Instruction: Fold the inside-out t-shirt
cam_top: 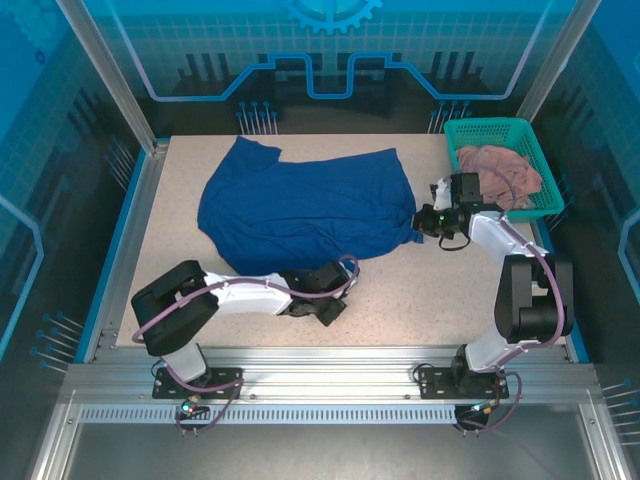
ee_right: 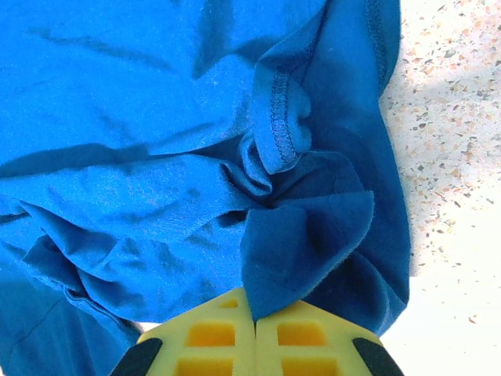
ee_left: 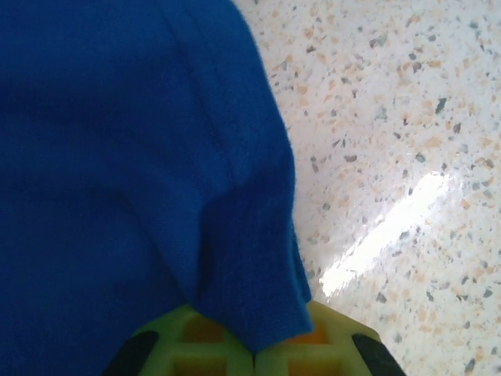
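Observation:
The inside-out t-shirt (cam_top: pixel 300 205) is royal blue and lies rumpled across the middle and back of the speckled table (cam_top: pixel 420 290). My left gripper (cam_top: pixel 330 272) is at the shirt's near edge. In the left wrist view its yellow-green fingers (ee_left: pixel 329 337) are shut on a fold of the t-shirt (ee_left: pixel 117 157). My right gripper (cam_top: pixel 420 225) is at the shirt's right corner. In the right wrist view the right gripper (ee_right: pixel 254 317) is shut on a pinched flap of the t-shirt (ee_right: pixel 141 141), next to a stitched hem (ee_right: pixel 278 117).
A teal basket (cam_top: pixel 490 125) stands at the back right corner and holds a dusty-pink cloth (cam_top: pixel 500 170), close behind my right wrist. Bare table lies in front of the shirt and to its right. Blue rails edge the table on both sides.

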Controlling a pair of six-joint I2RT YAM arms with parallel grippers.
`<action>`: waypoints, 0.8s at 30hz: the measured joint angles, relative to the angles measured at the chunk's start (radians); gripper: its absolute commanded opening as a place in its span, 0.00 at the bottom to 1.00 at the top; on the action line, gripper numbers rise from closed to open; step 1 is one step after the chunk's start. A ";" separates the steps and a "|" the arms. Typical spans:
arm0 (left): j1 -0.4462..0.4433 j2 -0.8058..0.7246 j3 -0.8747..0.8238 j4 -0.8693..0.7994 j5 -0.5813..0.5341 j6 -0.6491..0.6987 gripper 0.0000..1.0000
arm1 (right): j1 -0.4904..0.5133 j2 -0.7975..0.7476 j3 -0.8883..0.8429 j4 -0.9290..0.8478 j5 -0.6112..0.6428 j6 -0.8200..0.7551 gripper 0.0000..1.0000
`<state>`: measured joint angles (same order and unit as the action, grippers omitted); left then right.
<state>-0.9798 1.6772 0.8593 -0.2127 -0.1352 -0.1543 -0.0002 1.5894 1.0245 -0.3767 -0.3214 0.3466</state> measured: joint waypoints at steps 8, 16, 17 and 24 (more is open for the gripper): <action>0.115 -0.251 -0.108 -0.014 0.005 -0.051 0.00 | 0.000 -0.107 -0.042 0.006 -0.008 0.000 0.02; 0.370 -0.581 -0.076 -0.024 -0.032 -0.100 0.00 | 0.015 -0.171 0.010 0.026 -0.018 0.001 0.02; 0.424 -0.620 -0.050 -0.033 -0.049 -0.104 0.00 | 0.015 -0.171 0.037 0.021 -0.013 0.000 0.01; 0.700 -0.766 0.251 -0.119 -0.165 -0.136 0.00 | 0.010 -0.277 0.261 -0.014 0.070 -0.034 0.01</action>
<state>-0.2802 0.9112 1.1107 -0.3313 -0.3000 -0.2901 0.0101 1.3128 1.2850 -0.3904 -0.2516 0.3122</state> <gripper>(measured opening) 0.054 0.052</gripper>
